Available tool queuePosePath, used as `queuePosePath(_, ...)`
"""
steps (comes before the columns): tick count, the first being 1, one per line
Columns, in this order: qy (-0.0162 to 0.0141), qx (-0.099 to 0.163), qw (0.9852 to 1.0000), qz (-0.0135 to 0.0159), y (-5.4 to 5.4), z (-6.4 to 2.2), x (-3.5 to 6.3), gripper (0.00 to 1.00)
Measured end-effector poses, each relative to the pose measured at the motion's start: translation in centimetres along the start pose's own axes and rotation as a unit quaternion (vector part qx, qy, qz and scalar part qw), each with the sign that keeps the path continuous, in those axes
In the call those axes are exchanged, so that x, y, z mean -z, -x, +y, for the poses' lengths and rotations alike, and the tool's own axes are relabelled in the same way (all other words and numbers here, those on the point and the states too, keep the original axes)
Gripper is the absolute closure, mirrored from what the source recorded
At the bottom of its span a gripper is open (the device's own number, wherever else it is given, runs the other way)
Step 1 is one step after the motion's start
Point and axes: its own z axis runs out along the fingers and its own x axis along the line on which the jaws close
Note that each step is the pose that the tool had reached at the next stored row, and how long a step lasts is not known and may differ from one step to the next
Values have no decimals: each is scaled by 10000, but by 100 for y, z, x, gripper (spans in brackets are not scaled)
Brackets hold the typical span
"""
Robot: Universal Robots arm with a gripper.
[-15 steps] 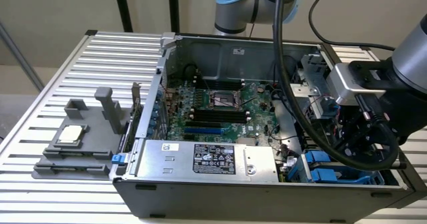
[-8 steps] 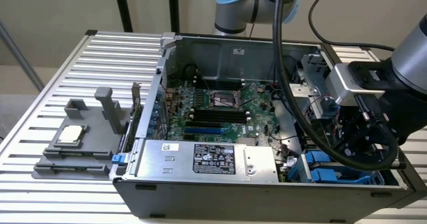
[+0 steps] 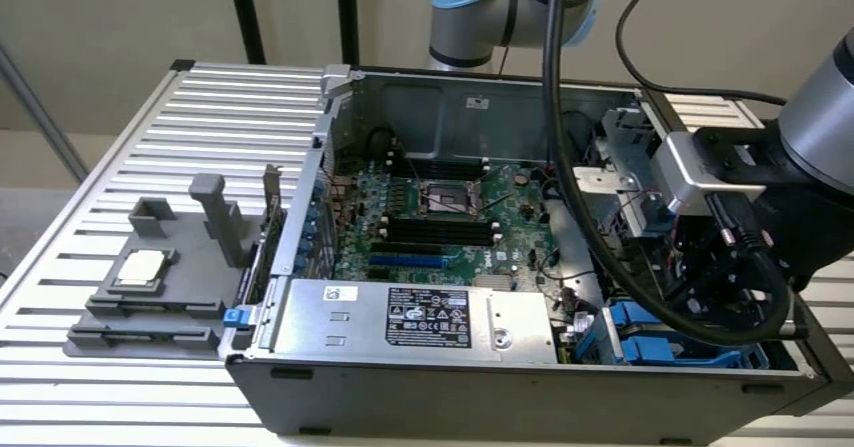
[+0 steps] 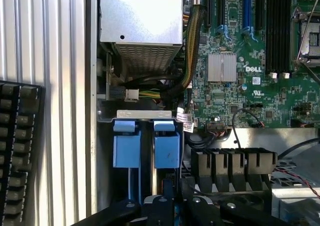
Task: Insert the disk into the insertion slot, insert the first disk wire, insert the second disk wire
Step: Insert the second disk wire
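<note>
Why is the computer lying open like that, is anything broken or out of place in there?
Nothing looks damaged. The computer case lies with its side off, the motherboard bare, and loose cables beside the power supply.

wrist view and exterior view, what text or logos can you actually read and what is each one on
"DELL": white print on the green motherboard, by the small heatsink, wrist view.
Power supply label, exterior view: print too small to read.
White sticker on the same box: unreadable.
White tag on a cable by the blue latch tabs: blurred, unreadable.
Other motherboard markings: too small to read.
</note>
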Motion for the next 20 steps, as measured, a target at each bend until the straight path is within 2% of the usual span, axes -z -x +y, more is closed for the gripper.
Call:
queuePosePath(7, -2, 1, 10000, -1, -1, 0, -10, 84)
queuePosePath(8, -2, 1, 10000, -1, -1, 0, -11, 82)
queuePosePath(9, -2, 1, 10000, -1, -1, 0, -11, 76)
queuePosePath(10, -2, 0, 10000, -3, 0, 0, -6, 76)
queuePosePath(14, -2, 0, 10000, -9, -5, 5, 89, 76)
queuePosePath(18, -10, 2, 10000, -17, -17, 89, 182, 76)
queuePosePath(20, -23, 2, 10000, -33, -19, 141, 201, 76)
